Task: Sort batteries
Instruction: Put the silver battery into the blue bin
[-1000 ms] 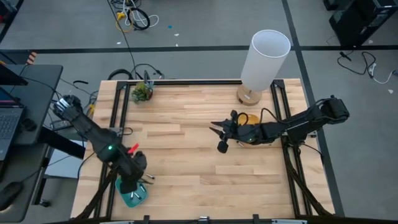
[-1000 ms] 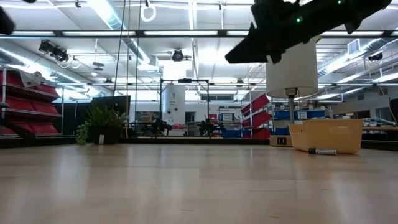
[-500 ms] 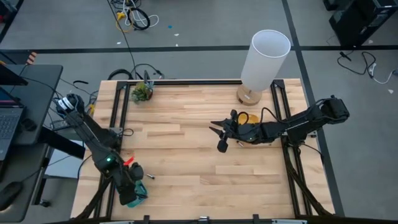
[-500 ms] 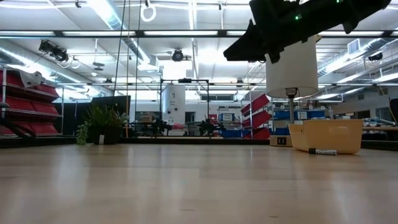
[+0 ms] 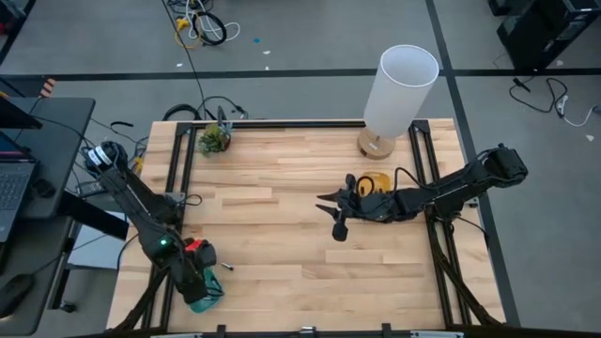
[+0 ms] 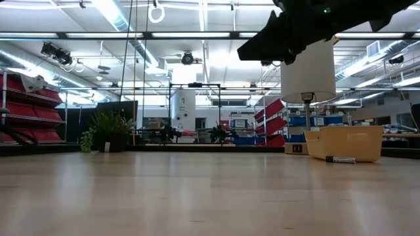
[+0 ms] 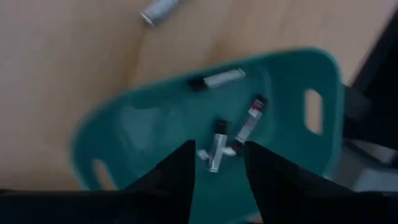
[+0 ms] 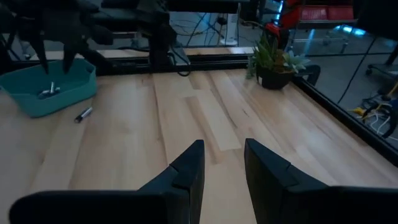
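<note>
Teal plastic marked the left end of the work: a small teal tray (image 7: 292,81) sat at the near left corner of the wooden surface (image 5: 282,235), and the left tool (image 7: 216,163) hung right over it with its two dark fingers (image 7: 180,171) parted and nothing between them. Several batteries (image 7: 217,149) lay loose on the tray floor below that gap, silvery-grey with dark ends, and one more battery (image 7: 158,10) lay on the bare wood just beside the tray. From above, the left tool (image 5: 199,286) covered most of the tray.

Over toward the right of the surface, the right tool (image 5: 338,223) was held up off the wood, near the yellow tray (image 6: 344,143); its fingers (image 8: 186,168) stood apart and empty. A dark battery (image 6: 340,159) lay on the surface in front of the yellow tray. A white lamp (image 5: 401,89) stood at the far right, a small potted plant (image 5: 214,139) at the far left.
</note>
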Controlling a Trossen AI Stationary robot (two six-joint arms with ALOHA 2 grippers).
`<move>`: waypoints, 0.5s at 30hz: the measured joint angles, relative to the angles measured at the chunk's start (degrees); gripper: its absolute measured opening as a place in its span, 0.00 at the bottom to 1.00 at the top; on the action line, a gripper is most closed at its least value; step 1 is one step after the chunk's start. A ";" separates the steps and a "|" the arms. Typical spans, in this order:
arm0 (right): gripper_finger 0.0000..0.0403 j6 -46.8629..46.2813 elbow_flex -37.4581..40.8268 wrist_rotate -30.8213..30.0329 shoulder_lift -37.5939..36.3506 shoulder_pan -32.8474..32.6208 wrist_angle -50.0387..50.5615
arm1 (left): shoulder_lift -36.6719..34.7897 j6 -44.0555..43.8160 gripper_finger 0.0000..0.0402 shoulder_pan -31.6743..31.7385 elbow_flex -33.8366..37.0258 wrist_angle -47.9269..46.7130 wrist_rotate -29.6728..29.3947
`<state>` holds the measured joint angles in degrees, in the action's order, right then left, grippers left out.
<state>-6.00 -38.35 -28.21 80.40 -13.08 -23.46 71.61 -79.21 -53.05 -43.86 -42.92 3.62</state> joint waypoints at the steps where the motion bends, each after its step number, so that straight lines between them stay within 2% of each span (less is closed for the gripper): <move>1: 0.25 -0.11 0.00 0.00 0.00 0.00 0.04 | 0.00 1.33 0.39 0.29 0.00 -0.97 -1.44; 11: 0.25 -3.09 0.00 -0.04 0.00 -0.48 0.02 | 0.00 22.47 0.39 7.33 -0.68 -1.33 -19.79; 13: 0.25 -3.43 0.00 -0.04 0.00 -0.48 0.04 | 0.00 28.15 0.39 8.64 0.17 2.11 -19.36; 15: 0.25 -3.46 0.00 -0.09 0.00 -0.50 0.02 | 0.41 33.41 0.39 9.69 1.43 5.75 -16.12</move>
<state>-9.46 -38.35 -28.29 80.41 -13.58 -23.44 72.03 -45.80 -43.36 -42.43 -37.17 -12.49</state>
